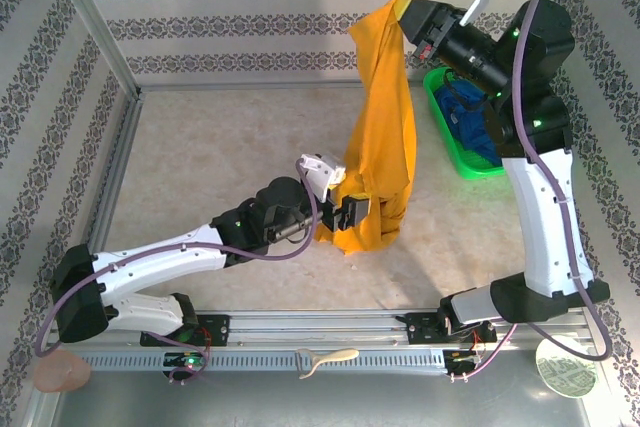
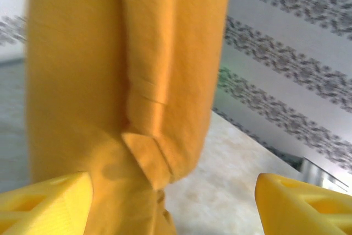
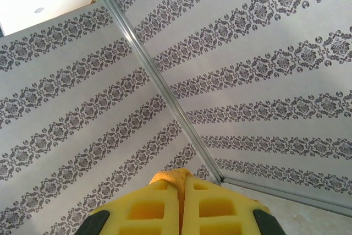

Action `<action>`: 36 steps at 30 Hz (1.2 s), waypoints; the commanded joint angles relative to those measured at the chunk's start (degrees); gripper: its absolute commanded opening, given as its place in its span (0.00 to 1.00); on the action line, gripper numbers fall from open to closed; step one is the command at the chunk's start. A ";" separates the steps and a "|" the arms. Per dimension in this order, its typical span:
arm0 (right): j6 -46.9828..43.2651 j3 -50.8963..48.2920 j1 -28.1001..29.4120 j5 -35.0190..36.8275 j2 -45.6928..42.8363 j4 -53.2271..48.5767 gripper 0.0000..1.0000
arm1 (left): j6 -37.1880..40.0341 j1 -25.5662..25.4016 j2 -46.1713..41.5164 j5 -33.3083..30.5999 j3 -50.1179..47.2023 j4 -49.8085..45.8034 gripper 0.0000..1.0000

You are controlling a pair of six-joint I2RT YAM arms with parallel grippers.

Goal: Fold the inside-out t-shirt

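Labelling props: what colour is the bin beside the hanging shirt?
Bright green bin, holding a deep-blue cloth; best seen in the top external view.

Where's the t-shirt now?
Top view, right of centre: t-shirt hangs from the shut right gripper, left of the green basket, lower end beside the open left gripper.
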 commanded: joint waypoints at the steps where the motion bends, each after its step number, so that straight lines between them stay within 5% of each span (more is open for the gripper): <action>1: -0.79 1.89 0.79 1.12 -1.76 1.58 0.00 | 3.33 -0.60 1.25 -9.85 -3.24 4.01 0.77; 13: -0.33 0.14 2.40 2.26 -2.45 1.81 0.00 | 6.80 -7.81 17.30 -13.31 -0.77 7.85 0.81; 16: -0.81 -0.29 2.51 2.69 -3.06 1.14 0.00 | 6.00 -7.70 22.54 -21.32 3.76 4.92 0.81; 17: -1.19 -0.55 2.47 3.00 -3.31 0.74 0.00 | 5.84 -7.49 23.68 -24.02 5.06 3.83 0.77; 20: -1.46 -3.22 1.68 3.83 -5.04 0.39 0.00 | 3.93 -4.30 23.79 -24.42 6.24 1.03 0.38; 22: -1.53 -6.39 1.02 4.47 -6.73 0.70 0.00 | 1.74 -0.37 21.25 -20.18 4.51 0.10 0.02; 23: -1.45 -8.67 0.63 4.92 -7.77 0.86 0.00 | 1.05 1.86 19.01 -17.55 2.90 -0.11 0.00; 33: -3.87 -39.69 -1.51 17.43 -15.78 1.67 0.00 | -5.52 30.85 -9.56 42.25 -3.06 -15.44 0.00; 36: -3.78 -46.06 -1.55 24.62 -15.05 2.96 0.00 | -6.07 36.18 -12.49 50.99 -1.78 -19.27 0.00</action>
